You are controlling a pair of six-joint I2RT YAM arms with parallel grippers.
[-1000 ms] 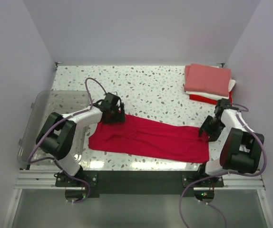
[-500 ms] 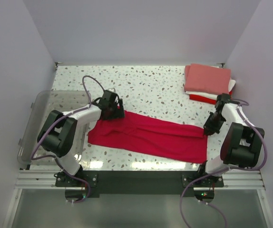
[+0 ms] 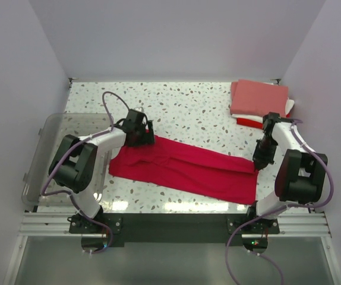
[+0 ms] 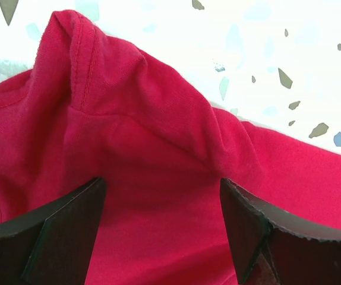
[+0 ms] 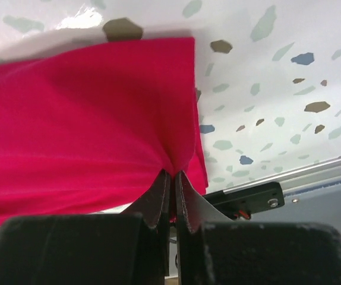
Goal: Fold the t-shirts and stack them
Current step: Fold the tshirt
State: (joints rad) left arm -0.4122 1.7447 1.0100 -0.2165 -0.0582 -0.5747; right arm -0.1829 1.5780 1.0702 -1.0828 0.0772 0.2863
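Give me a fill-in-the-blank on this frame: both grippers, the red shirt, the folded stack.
The right gripper is ____ on an edge of the crimson t-shirt.
The left gripper stands ____ at the shirt's other end.
The folded stack sits at the far ____ corner of the table.
Missing words: shut; open; right.

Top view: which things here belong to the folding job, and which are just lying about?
Job: crimson-red t-shirt, laid out in a long strip; stack of folded t-shirts, salmon-pink on top.
Lying about: clear plastic bin, far left.
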